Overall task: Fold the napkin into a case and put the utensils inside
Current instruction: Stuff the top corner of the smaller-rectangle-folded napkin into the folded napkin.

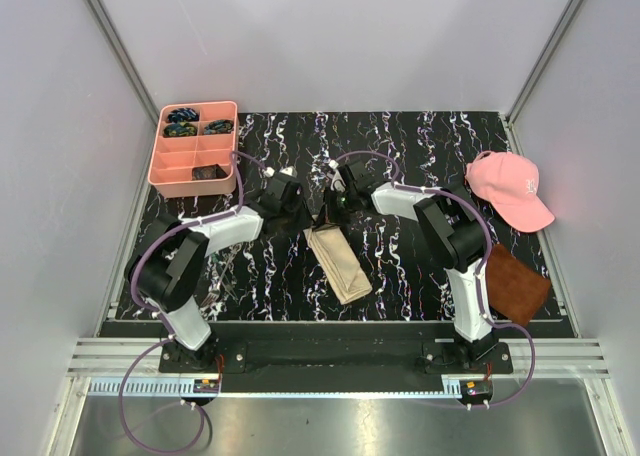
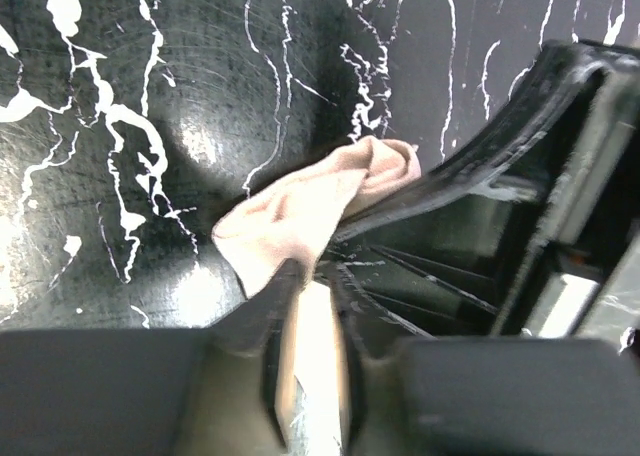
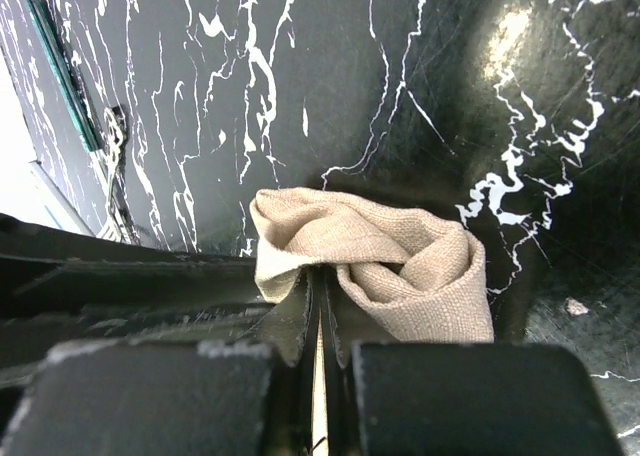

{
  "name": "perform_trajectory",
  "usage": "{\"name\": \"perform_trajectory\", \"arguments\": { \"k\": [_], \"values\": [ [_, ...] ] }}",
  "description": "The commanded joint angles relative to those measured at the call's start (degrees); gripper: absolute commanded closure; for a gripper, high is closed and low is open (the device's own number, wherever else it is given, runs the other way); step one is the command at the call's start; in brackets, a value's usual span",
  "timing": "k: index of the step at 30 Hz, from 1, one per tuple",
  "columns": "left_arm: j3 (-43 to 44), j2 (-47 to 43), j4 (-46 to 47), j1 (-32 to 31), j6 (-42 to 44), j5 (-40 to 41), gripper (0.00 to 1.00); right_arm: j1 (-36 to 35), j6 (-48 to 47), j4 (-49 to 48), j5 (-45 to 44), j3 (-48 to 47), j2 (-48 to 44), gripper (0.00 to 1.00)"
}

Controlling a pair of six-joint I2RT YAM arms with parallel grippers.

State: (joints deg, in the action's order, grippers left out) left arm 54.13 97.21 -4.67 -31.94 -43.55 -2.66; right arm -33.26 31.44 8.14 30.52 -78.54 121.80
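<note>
The napkin (image 1: 340,264) lies folded as a narrow tan strip on the black marbled table, running from the centre toward the near edge. Both grippers meet at its far end. My right gripper (image 3: 321,273) is shut on a bunched fold of the napkin (image 3: 400,251), which curls round its fingertips. My left gripper (image 2: 312,272) has its jaws a little apart, and a corner of the napkin (image 2: 310,201) lies at its fingertips. Slim silvery utensils (image 3: 113,171) lie on the table off to the left in the right wrist view.
A pink compartment tray (image 1: 158,164) with small dark items stands at the far left. A pink cap (image 1: 510,188) lies at the right edge. A dark brown square (image 1: 516,282) lies near the right arm's base.
</note>
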Motion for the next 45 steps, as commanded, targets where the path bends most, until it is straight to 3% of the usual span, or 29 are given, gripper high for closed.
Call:
{"name": "perform_trajectory", "arguments": {
  "k": [1, 9, 14, 15, 22, 27, 36, 40, 45],
  "values": [
    [4.66, -0.01, -2.45, -0.22, 0.48, 0.28, 0.74, -0.06, 0.38, -2.34, -0.81, 1.28, -1.12, 1.00],
    [3.79, 0.53, -2.36, -0.14, 0.31, 2.13, 0.80, 0.03, 0.37, -2.60, -0.11, 1.81, -1.65, 1.00],
    [5.46, 1.58, -3.42, -0.14, 1.27, 2.48, 0.94, 0.03, 0.81, -3.66, 1.03, 2.08, -1.39, 1.00],
    [5.98, 1.93, -3.42, -0.14, 1.71, 2.48, 1.00, -0.05, 0.81, -3.92, 1.81, 1.90, -1.21, 1.00],
    [2.39, -0.35, 0.79, -0.31, -0.48, -2.51, 1.00, -0.05, 1.34, -4.53, 3.05, -0.82, 0.36, 1.00],
    [3.87, 1.57, 0.62, 0.56, -0.22, -1.30, 1.00, -0.23, 2.75, -5.76, 5.95, -2.06, 3.37, 1.00],
    [5.29, 3.08, 1.50, 1.53, 0.48, -3.94, 1.00, 0.38, 1.87, -4.10, 3.58, 5.59, -7.01, 0.83],
    [4.50, 2.20, 1.41, 1.53, 0.57, -4.28, 1.00, 0.47, 1.17, -3.66, 3.66, 5.86, -7.28, 0.84],
    [3.53, 0.88, 2.29, 1.53, 0.04, -5.08, 1.00, 0.38, 1.25, -4.18, 4.37, 4.89, -4.21, 0.92]
  ]
}}
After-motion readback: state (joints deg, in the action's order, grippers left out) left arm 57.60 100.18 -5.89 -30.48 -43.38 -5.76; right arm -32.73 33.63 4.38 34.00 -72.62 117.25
